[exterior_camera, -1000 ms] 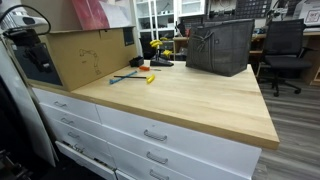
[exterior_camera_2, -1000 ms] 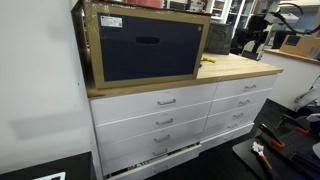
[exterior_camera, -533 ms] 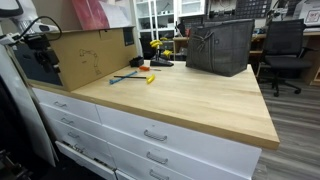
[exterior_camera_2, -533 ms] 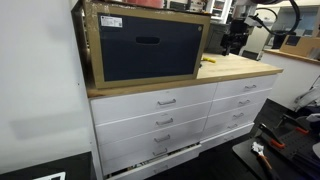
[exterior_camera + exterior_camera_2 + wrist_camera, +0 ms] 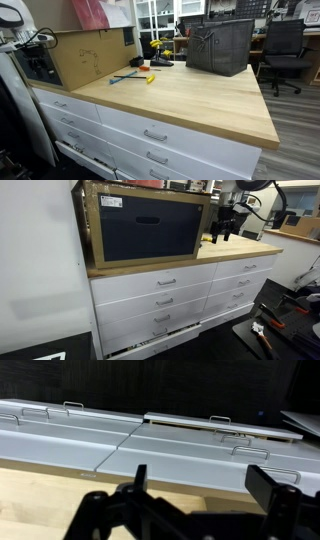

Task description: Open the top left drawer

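Note:
The top left drawer (image 5: 150,282) is a white flat front with a small silver pull, and it is shut. It sits under the counter below the cardboard box. It also shows at the far end of the cabinet in an exterior view (image 5: 70,106) and as the nearest white panel in the wrist view (image 5: 180,460). My gripper (image 5: 225,225) hangs open and empty above the counter's front edge, just right of the box and apart from the drawer. It also shows beside the box in an exterior view (image 5: 38,42). In the wrist view my two black fingers (image 5: 200,478) stand wide apart with nothing between them.
A large cardboard box (image 5: 145,225) with a dark face stands on the wooden counter (image 5: 190,100). A dark bin (image 5: 220,48) and small hand tools (image 5: 135,76) lie farther along. The bottom left drawer (image 5: 150,335) is slightly ajar. Matching white drawers fill the right column (image 5: 245,270).
My gripper has moved along the counter toward the cardboard box and dropped a little. All the drawers stay as they were.

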Controlling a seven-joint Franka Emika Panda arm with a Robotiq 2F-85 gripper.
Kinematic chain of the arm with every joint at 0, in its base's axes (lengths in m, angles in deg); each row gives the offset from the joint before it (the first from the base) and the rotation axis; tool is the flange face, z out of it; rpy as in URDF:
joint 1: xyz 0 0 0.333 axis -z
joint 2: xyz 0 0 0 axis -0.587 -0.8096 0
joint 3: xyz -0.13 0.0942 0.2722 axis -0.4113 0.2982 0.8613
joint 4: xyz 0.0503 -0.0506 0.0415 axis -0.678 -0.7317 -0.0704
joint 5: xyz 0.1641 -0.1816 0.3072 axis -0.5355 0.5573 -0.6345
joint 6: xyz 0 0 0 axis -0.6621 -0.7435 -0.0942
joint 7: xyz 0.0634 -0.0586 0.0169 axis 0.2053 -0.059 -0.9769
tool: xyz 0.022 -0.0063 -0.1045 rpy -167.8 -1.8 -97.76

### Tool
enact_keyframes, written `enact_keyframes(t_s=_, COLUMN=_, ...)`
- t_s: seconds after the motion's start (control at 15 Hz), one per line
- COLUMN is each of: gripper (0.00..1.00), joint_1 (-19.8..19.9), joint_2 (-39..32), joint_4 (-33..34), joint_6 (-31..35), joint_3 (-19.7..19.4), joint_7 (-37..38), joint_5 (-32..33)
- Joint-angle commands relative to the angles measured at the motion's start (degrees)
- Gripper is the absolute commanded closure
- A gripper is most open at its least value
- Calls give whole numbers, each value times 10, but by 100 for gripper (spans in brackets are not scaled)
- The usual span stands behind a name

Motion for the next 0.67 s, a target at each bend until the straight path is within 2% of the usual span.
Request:
enact_keyframes(t_s=0.0, gripper=0, joint_1=-18, joint_2=-32, joint_4=16, joint_6=-7, joint_3=10, joint_7=17, joint_5=25)
enact_keyframes(t_s=0.2, gripper=0, joint_1=-28, joint_2=-59, joint_4=24, joint_6=-15, joint_3=12, joint_7=44, joint_5=27)
enact_keyframes(t_s=0.6, gripper=0, joint_1=-50, joint_2=-106, joint_4=32, joint_6=-16, joint_3=8, joint_7=155, joint_5=27)
